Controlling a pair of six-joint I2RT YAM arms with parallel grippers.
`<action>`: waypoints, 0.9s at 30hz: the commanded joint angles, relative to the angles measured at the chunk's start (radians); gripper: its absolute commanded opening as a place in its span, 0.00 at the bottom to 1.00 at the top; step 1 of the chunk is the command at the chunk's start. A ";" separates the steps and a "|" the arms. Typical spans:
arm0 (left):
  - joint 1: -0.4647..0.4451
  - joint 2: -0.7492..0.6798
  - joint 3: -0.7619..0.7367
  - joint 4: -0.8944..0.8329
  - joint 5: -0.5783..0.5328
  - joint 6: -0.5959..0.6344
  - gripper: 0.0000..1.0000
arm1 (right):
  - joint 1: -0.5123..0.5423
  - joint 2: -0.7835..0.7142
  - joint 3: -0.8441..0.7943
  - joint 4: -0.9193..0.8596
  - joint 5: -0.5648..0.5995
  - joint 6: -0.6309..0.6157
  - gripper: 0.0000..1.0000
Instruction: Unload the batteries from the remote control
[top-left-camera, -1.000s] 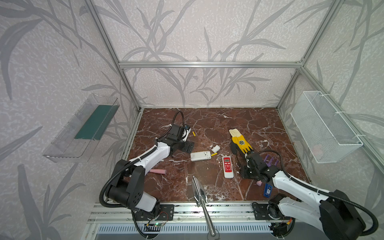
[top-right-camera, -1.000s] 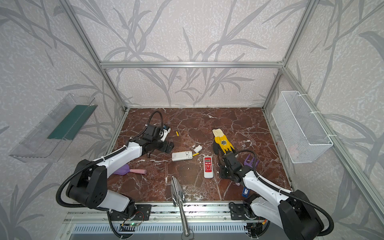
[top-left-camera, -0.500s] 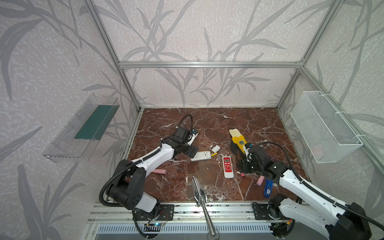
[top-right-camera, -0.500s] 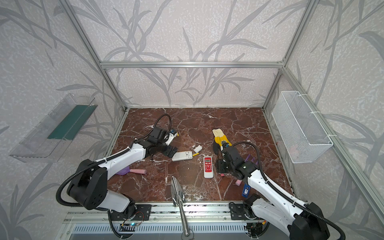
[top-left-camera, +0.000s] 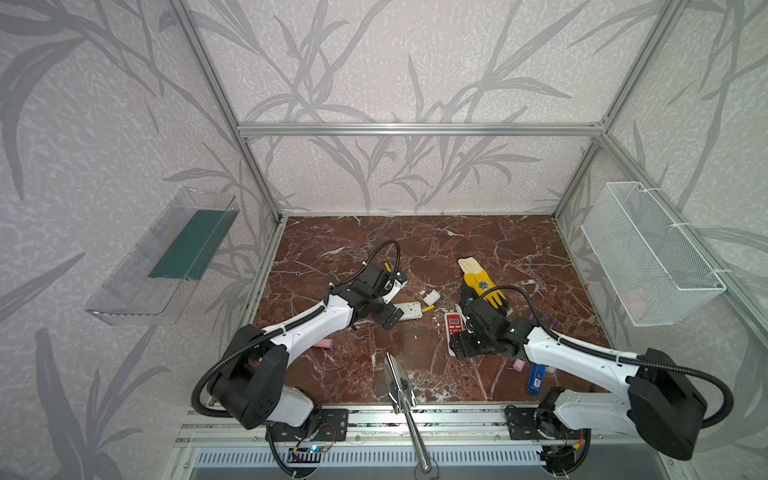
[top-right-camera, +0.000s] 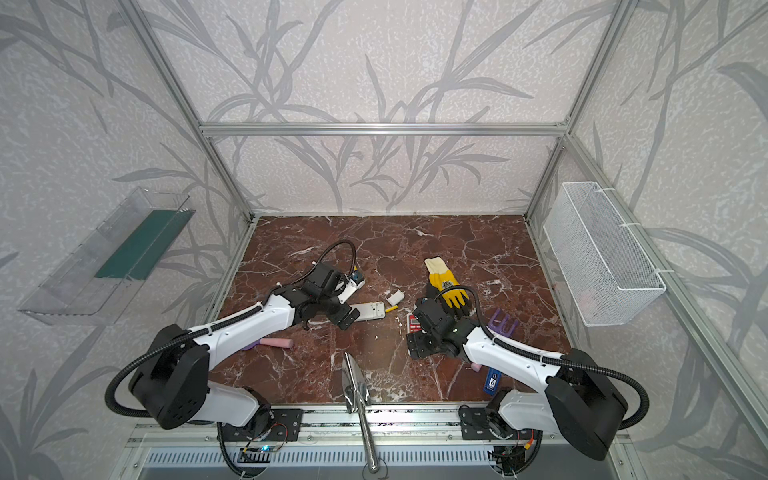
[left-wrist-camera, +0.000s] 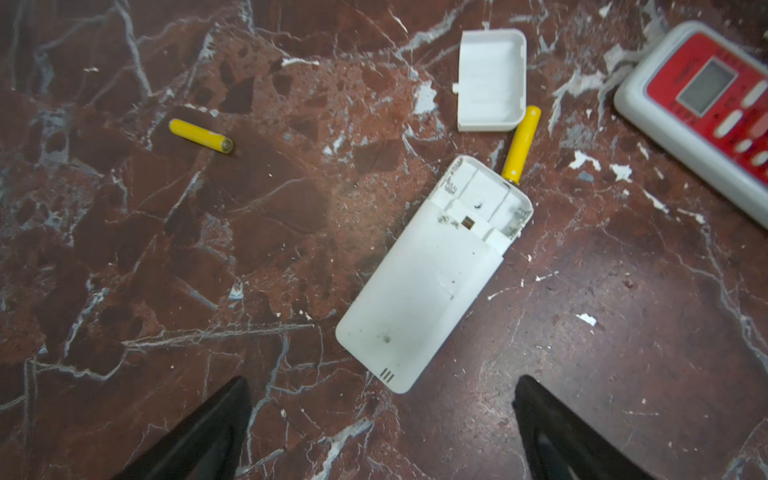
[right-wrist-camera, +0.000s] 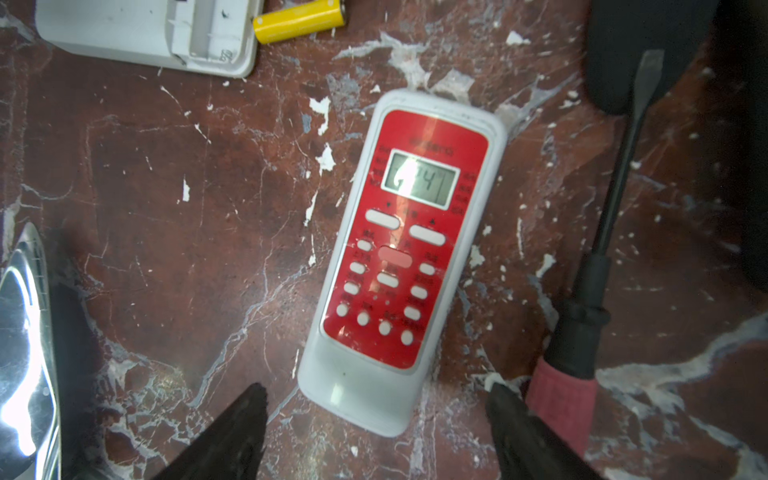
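At the white remote (left-wrist-camera: 432, 282), left jaws gape empty while right jaws spread at the red remote (right-wrist-camera: 399, 266).

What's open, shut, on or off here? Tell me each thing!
white remote: face down, battery slot open, empty
cover: off, on the table
batteries: two yellow, out, on the table
red remote: face up, screen on
left hand: open, empty
right hand: open, empty
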 joint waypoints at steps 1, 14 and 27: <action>-0.024 0.068 0.069 -0.100 -0.043 0.080 0.99 | 0.005 0.012 0.037 0.032 0.016 0.003 0.83; -0.050 0.312 0.262 -0.236 -0.045 0.204 0.96 | 0.003 0.011 0.012 0.096 0.020 -0.002 0.84; -0.051 0.411 0.331 -0.303 -0.025 0.236 0.83 | -0.013 0.006 -0.022 0.138 0.024 0.002 0.84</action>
